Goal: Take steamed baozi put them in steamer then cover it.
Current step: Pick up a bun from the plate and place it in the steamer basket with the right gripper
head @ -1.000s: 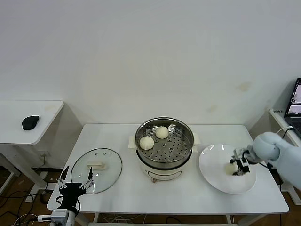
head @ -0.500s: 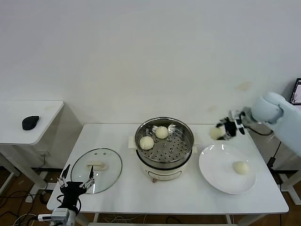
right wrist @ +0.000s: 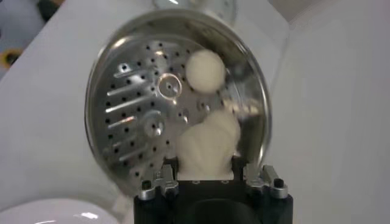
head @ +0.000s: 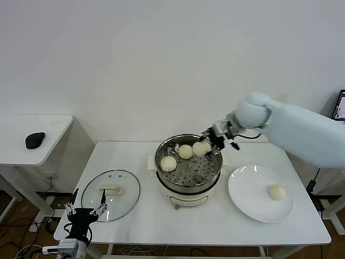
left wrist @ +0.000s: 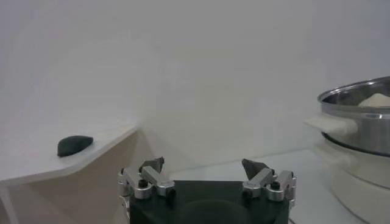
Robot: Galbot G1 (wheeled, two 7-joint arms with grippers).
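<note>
My right gripper [head: 211, 141] is shut on a cream-white baozi [head: 201, 148] and holds it over the far right part of the shiny steamer [head: 213, 168]. In the right wrist view the held baozi [right wrist: 207, 145] sits between the fingers of the right gripper [right wrist: 206, 165], above the perforated steamer bottom [right wrist: 137, 112]. Two baozi [head: 168, 163] [head: 185, 151] lie in the steamer; both show in the right wrist view. One more baozi [head: 276, 192] lies on the white plate [head: 247, 194]. The glass cover [head: 121, 197] lies flat on the table at the left. My left gripper [head: 86, 212] is open and empty, parked at the front left.
The steamer's side [left wrist: 359, 119] shows beyond the open left gripper [left wrist: 202, 165]. A black mouse [head: 35, 140] lies on a white side table [head: 54, 127] at the left. A laptop edge [head: 340, 110] is at the far right.
My right gripper lifted a baozi off the plate and carried it left, from above the plate's far edge to over the steamer. The left arm has not moved.
</note>
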